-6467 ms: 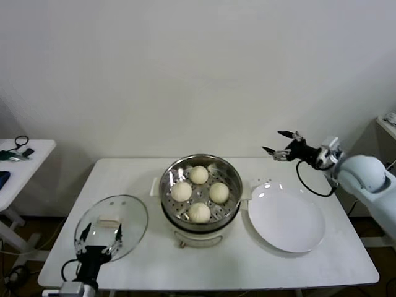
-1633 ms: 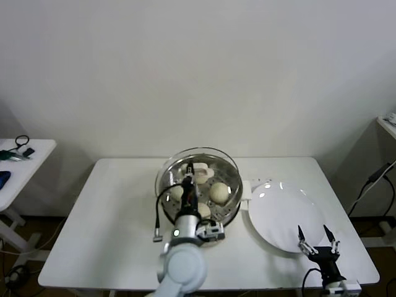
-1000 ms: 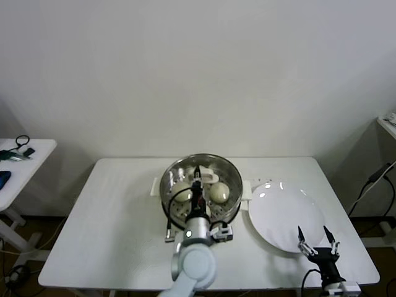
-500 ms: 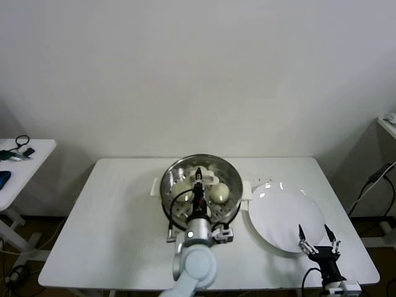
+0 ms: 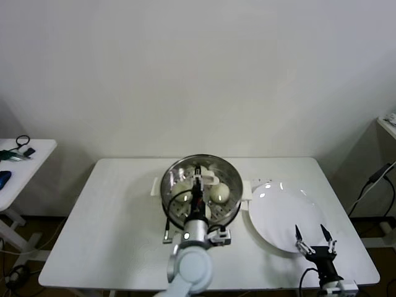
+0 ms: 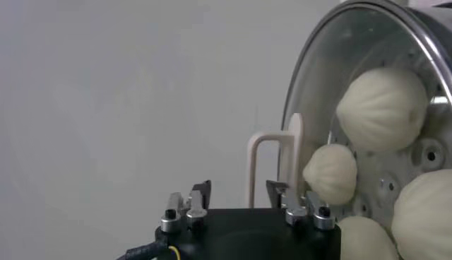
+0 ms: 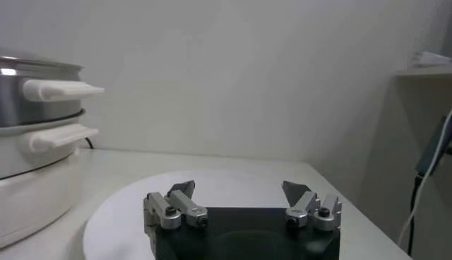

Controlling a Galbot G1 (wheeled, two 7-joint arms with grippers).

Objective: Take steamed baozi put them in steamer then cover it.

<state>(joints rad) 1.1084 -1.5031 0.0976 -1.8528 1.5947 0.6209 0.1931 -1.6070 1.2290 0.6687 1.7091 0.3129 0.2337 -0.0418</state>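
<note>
The steamer [image 5: 164, 197] stands mid-table with the clear glass cover [image 5: 227, 177] resting on it. Cream-white baozi [image 5: 220, 193] show through the glass, and they show close up in the left wrist view [image 6: 383, 107]. My left gripper [image 5: 197, 179] hovers over the cover's cream handle [image 6: 272, 166]; its jaws [image 6: 239, 189] stand open and apart from the handle. My right gripper [image 5: 309, 229] waits open at the table's front right, by the near rim of the white plate [image 5: 284, 216]; nothing is between its jaws [image 7: 239, 189].
The flat white plate [image 7: 212, 187] lies just right of the steamer's side handles [image 7: 60, 90]. A small side table [image 5: 18, 154] with dark items stands far left. The left half of the white table [image 5: 111, 210] is bare.
The left gripper has opened and let go of the cover's handle, leaving the cover on the steamer. The right gripper has come down to the table's front right.
</note>
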